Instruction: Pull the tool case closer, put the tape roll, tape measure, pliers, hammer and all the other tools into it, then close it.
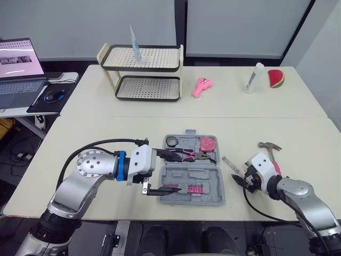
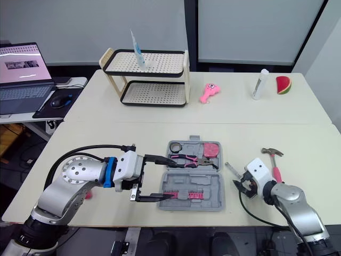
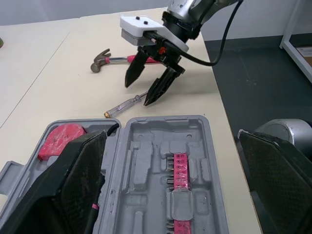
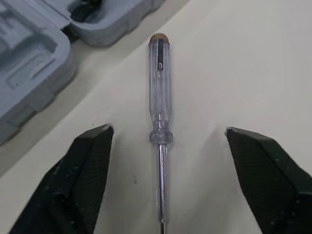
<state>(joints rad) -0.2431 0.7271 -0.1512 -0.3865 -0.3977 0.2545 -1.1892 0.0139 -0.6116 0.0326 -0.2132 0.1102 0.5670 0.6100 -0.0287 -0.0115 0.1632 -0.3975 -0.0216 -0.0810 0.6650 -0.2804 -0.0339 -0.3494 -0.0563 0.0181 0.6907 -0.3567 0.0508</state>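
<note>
The grey tool case lies open near the table's front edge. In its far half are a black tape roll, a pink tape measure and pink-handled pliers. The near half holds pink bits. My left gripper is open wide over the case's left side, one finger by the pliers and the other over the near half. A clear-handled screwdriver lies on the table right of the case, and my right gripper is open astride its shaft. The hammer lies further right.
A two-tier rack stands at the back, holding a tube. A pink toy, a white tube and a watermelon slice sit at the back right. A laptop is on a side desk at the left.
</note>
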